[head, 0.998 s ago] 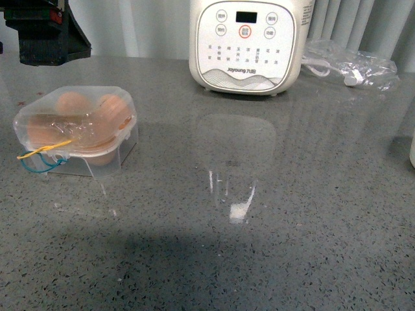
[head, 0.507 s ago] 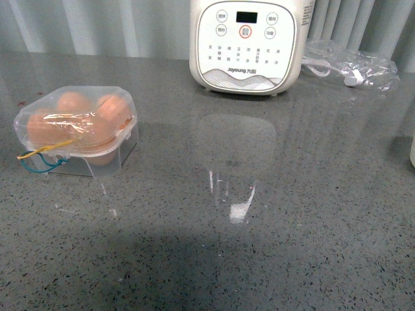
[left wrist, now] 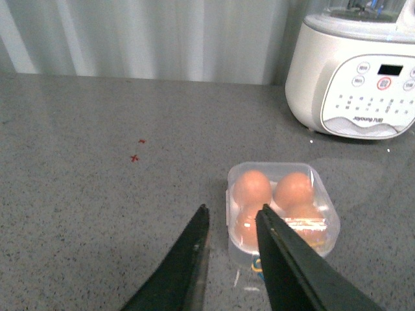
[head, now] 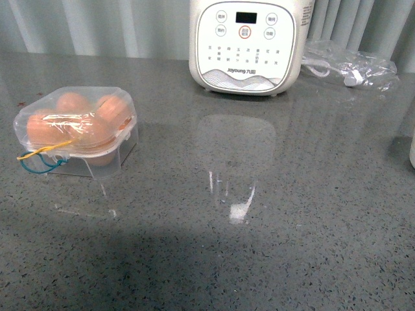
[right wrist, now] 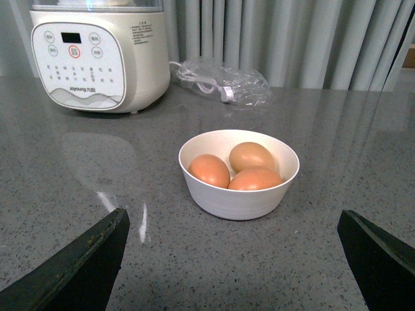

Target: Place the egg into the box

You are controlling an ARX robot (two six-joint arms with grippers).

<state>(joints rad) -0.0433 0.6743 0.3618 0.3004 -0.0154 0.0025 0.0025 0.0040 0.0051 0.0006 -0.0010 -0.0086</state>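
Already box (head: 76, 133) sits upright on grey counter, well left of white cooker (head: 245, 45), four brown eggs inside, elastic loops at near end. Which one is task egg (left wrist: 252, 188), cannot tell; all four cells look filled. Left gripper (left wrist: 232, 223) hangs just beside box, jaws narrowly parted, empty. Right gripper (right wrist: 233, 227) spread wide, empty, facing white bowl (right wrist: 238, 194) of three eggs, lying tilted.

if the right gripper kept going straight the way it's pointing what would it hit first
Probably the round white bowl holding three brown eggs, which sits directly ahead between the wide-open fingers of the right gripper. Depth is unclear, so it might pass above the rim.
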